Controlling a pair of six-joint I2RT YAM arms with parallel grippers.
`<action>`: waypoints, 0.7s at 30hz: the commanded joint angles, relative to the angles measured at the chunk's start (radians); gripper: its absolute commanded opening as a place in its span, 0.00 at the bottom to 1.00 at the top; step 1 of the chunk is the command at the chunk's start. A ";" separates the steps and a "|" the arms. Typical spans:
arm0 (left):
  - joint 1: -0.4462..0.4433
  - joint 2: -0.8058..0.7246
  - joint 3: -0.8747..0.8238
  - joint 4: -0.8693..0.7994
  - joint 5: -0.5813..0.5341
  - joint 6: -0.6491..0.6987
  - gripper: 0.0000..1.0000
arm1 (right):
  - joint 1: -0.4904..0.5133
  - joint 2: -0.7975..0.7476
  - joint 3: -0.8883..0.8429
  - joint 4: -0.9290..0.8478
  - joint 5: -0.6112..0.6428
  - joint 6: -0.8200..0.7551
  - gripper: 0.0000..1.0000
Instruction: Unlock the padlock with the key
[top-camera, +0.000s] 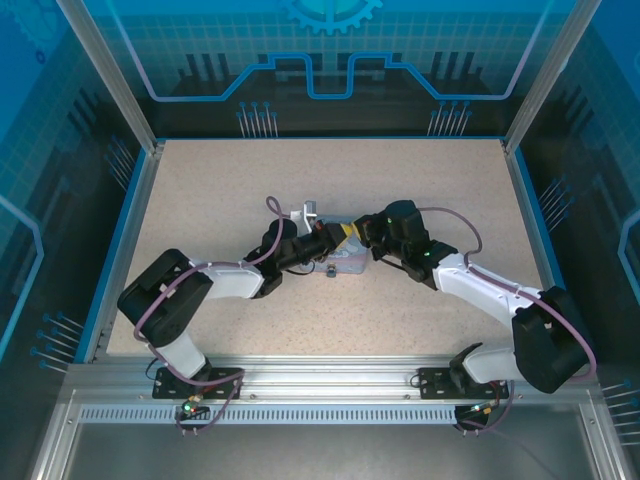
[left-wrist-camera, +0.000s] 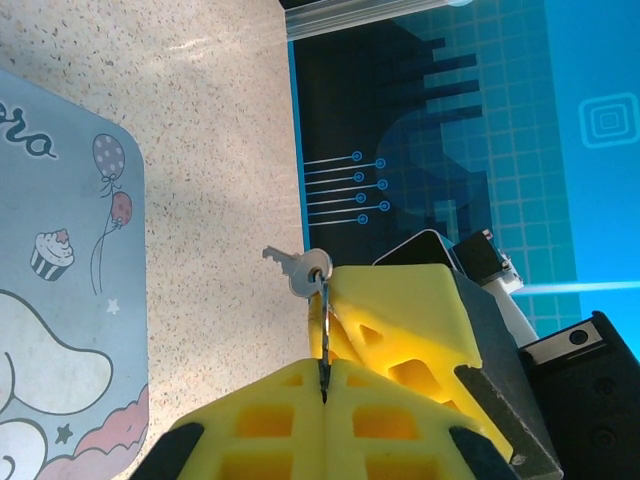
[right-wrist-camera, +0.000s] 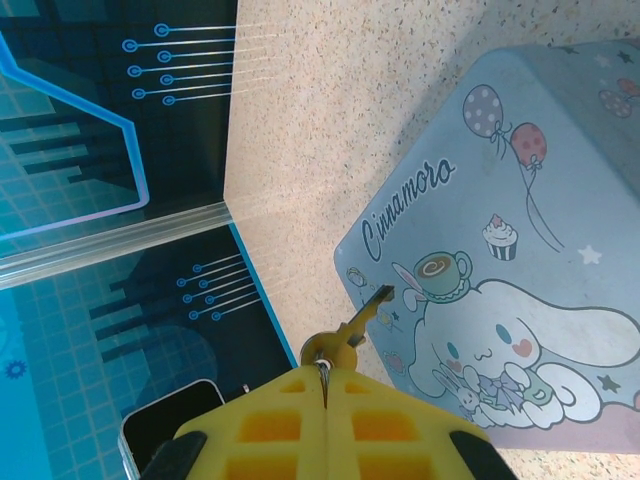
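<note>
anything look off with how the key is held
Yes: the left gripper pinches only the thin ring, so the key dangles tilted past its fingertips, apart from the tin, and looks free to swing.

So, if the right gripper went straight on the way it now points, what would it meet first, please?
Probably the tin box: the key at the tips of the right gripper aims at its near lid edge, though depth is unclear.

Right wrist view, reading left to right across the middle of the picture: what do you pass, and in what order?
blue wall panel → key → cartoon tin
</note>
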 joint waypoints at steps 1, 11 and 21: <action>-0.008 0.006 0.034 0.060 0.016 0.026 0.00 | -0.004 -0.028 0.003 -0.042 -0.009 -0.033 0.22; 0.075 -0.072 0.104 -0.197 0.285 0.170 0.00 | -0.268 -0.236 -0.026 -0.328 -0.235 -0.481 0.73; 0.148 -0.039 0.351 -0.656 0.630 0.475 0.00 | -0.371 -0.142 0.047 -0.185 -0.550 -0.762 1.00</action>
